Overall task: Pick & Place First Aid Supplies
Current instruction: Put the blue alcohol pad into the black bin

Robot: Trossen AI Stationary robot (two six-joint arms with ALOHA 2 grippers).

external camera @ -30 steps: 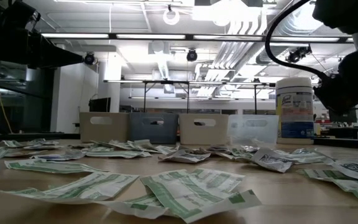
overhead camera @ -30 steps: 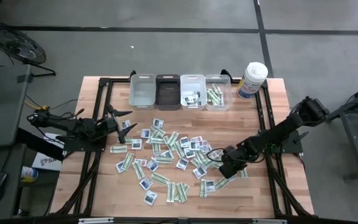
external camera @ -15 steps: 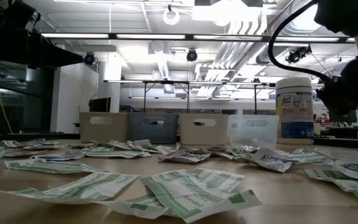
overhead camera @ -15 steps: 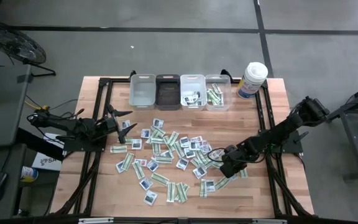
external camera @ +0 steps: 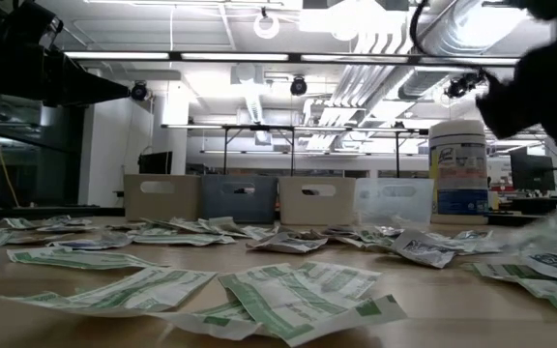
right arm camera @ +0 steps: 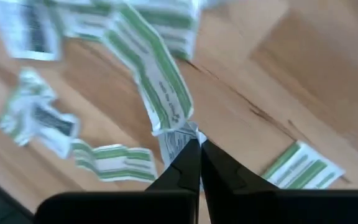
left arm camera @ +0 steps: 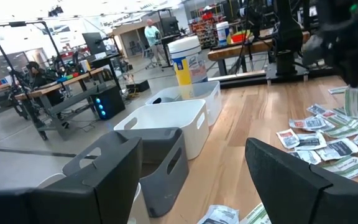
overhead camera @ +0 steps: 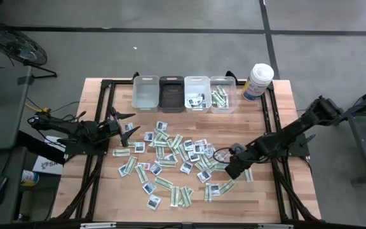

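Observation:
Many first aid supplies (overhead camera: 176, 159), green-and-white strips and squarish white packets, lie flat and scattered over the middle of the wooden table (overhead camera: 265, 203). My right gripper (overhead camera: 231, 170) is at the heap's right edge, shut on a green-and-white strip (right arm camera: 163, 84). The same strip (left arm camera: 353, 102) shows under that gripper in the left wrist view. My left gripper (overhead camera: 131, 127) waits open at the heap's left, above the table, with nothing between its fingers (left arm camera: 303, 180). My right gripper pinches one end of the green-and-white strip (right arm camera: 188, 127) between its two fingertips, coming from above and slanting down. The strip's length trails away from the fingertips, bent and hanging below them. A second scrap of packet (right arm camera: 176, 142) sits at the tips too.
Four small bins (overhead camera: 184, 93) stand in a row at the table's far edge; the two right ones hold some packets. A tall white canister (overhead camera: 258, 81) stands at the far right corner. Bare wood lies along the near edge and the right side.
My right gripper has shut on a green-and-white strip at the heap's right edge, then risen, taking the strip up with it. The other packets lie as before.

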